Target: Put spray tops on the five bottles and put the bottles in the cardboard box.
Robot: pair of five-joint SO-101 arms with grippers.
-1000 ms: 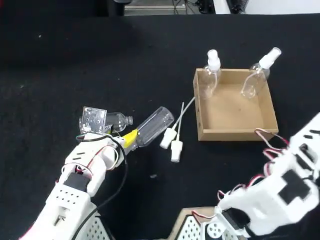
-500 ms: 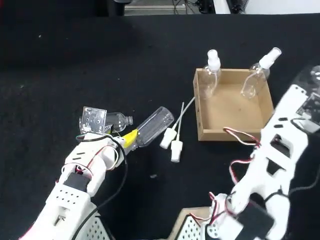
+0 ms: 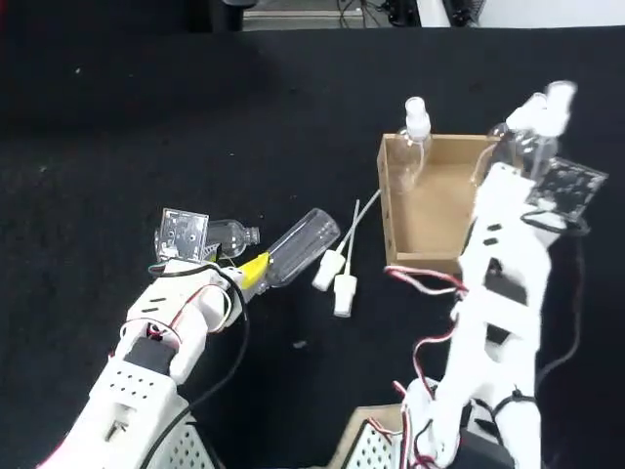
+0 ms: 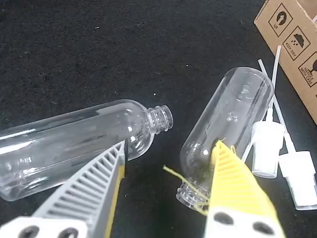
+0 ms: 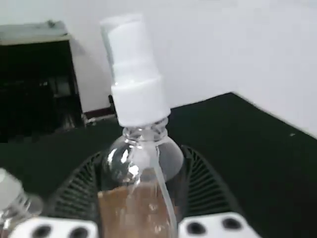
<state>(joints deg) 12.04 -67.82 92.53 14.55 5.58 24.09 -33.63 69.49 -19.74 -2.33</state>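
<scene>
My right gripper (image 3: 539, 149) hangs over the right side of the cardboard box (image 3: 387, 210), shut on a clear bottle with a white spray top (image 5: 136, 94); the held bottle's top (image 3: 560, 95) points up. Two more topped bottles (image 3: 415, 137) (image 3: 500, 156) lean at the box's far wall. My left gripper (image 4: 168, 148) rests open on the table, between two bare bottles lying there: one beside the grey finger and one with its neck at the yellow finger. Two loose spray tops (image 3: 337, 278) lie between that bottle and the box.
Black cloth covers the table (image 3: 195, 117). The loose tops' thin dip tubes (image 3: 359, 220) reach toward the box's left wall. The right arm's white links and red wires (image 3: 488, 322) stand in front of the box. The arm bases (image 3: 376, 445) sit at the near edge.
The right arm swung up from the near right corner to above the box's right side, with the topped bottle in its gripper. The left arm and the lying bottles stayed still.
</scene>
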